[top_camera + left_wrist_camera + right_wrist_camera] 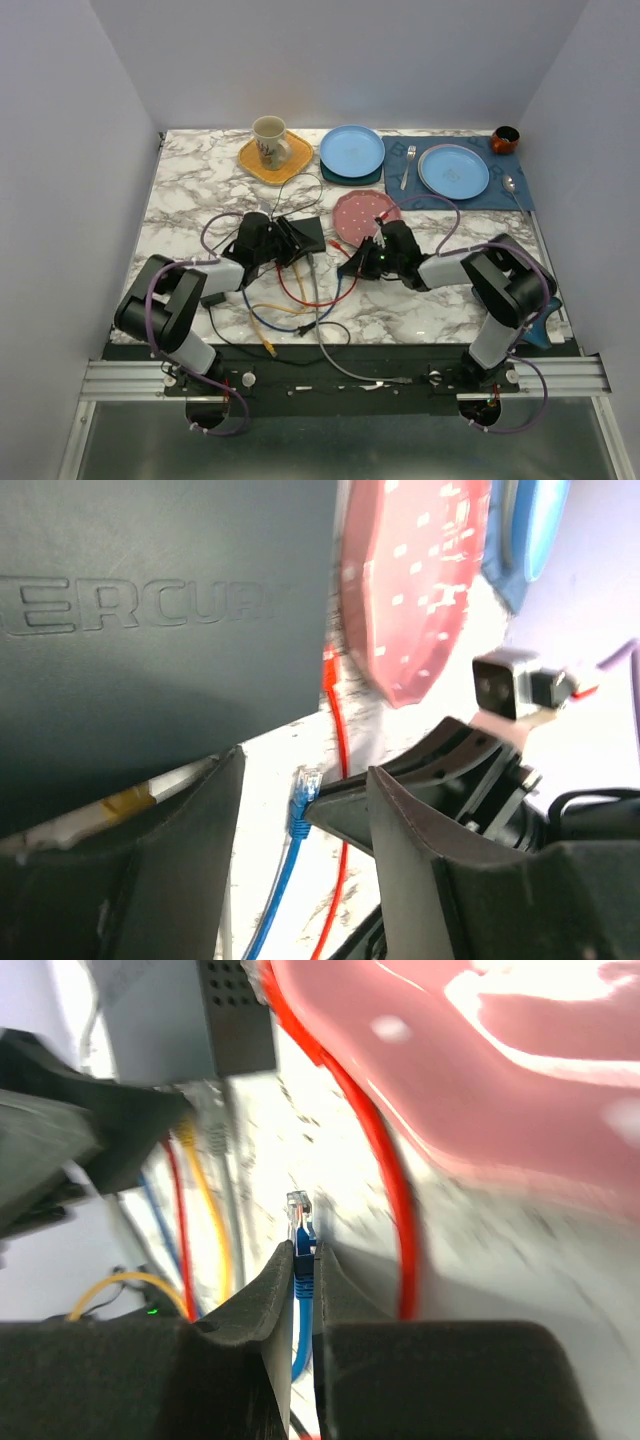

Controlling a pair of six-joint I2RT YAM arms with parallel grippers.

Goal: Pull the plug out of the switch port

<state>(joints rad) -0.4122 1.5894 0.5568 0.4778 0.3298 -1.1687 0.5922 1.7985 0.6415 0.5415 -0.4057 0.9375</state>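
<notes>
**A:** Why does our left gripper (278, 240) sit with jaws apart at the switch's (150, 630) left side?

**B:** To brace it, we reckon. Our right gripper (303, 1250) is clamped on the blue plug (298, 1208), which is out of its port and near the switch's socket edge.

Overhead camera looking down from near edge, taking in whole marble table (190, 200). Left wrist camera hovering close over switch (150, 630), facing pink plate (410, 580). Right wrist camera peering along own fingers (255, 1305). Both sharing blue plug (303, 783), plate, switch.
</notes>
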